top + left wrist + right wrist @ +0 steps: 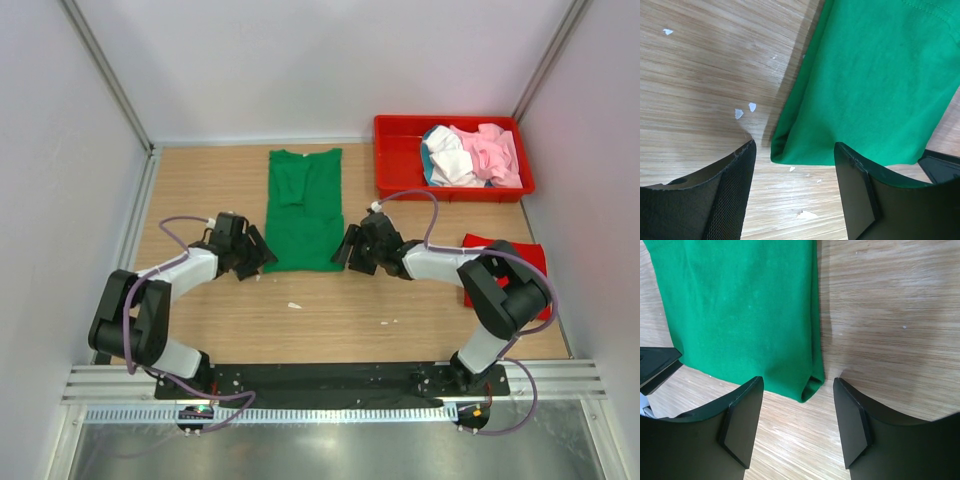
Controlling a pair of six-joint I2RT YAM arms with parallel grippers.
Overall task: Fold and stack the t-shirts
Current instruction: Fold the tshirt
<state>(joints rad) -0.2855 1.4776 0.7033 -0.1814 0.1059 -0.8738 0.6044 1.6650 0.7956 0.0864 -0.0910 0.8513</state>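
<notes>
A bright green t-shirt [303,210] lies on the wooden table, folded into a long narrow strip. My left gripper [264,257] sits at its near left corner and my right gripper [346,250] at its near right corner. In the left wrist view the green t-shirt [875,85] has its folded corner just ahead of my open left gripper [795,170], which holds nothing. The right wrist view shows the green t-shirt [740,310] with its corner just ahead of my open, empty right gripper [797,410]. A red t-shirt [478,242] lies at the right, partly under my right arm.
A red plastic tray [398,162] stands at the back right, holding crumpled white [450,160] and pink [492,150] t-shirts with a teal edge. Small white flecks [745,111] dot the wood. White walls and metal posts close in the table.
</notes>
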